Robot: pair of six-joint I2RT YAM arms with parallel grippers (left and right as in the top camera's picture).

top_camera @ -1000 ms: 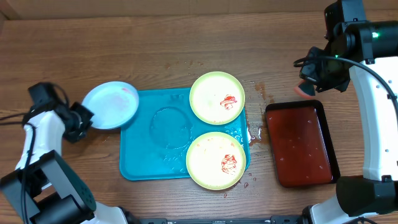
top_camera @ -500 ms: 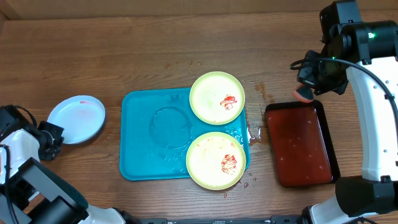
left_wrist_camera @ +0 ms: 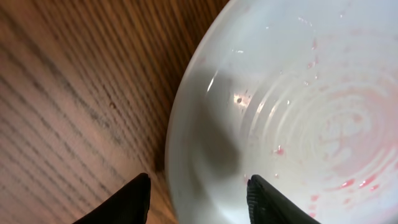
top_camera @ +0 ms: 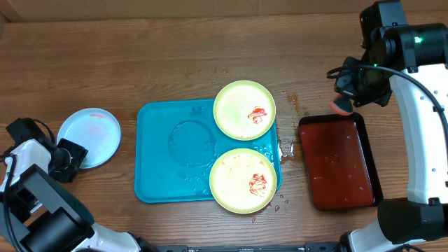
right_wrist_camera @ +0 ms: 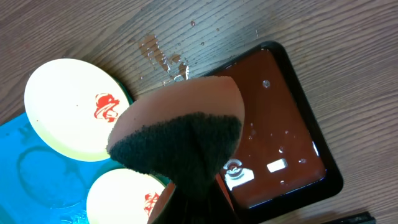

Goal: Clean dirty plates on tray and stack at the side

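The light-blue plate (top_camera: 89, 137) lies on the table left of the turquoise tray (top_camera: 164, 164), with faint pink smears (left_wrist_camera: 298, 112). My left gripper (top_camera: 68, 158) is open, its fingers (left_wrist_camera: 199, 202) on either side of the plate's near rim. Two green-rimmed plates (top_camera: 244, 110) (top_camera: 243, 180) with red sauce smears sit on the tray's right side; both also show in the right wrist view (right_wrist_camera: 68, 109) (right_wrist_camera: 118, 193). My right gripper (top_camera: 343, 101) is shut on an orange sponge with a dark scouring face (right_wrist_camera: 177, 140), above the far left corner of the dark red tray.
The dark red-brown tray with a black rim (top_camera: 339, 162) holds liquid, right of the turquoise tray. Water drops lie on the table between them (top_camera: 290, 105). The turquoise tray's left half is wet.
My left arm carried the light-blue plate left, off the turquoise tray's edge, and it now lies on the table. The right arm and sponge have barely moved.
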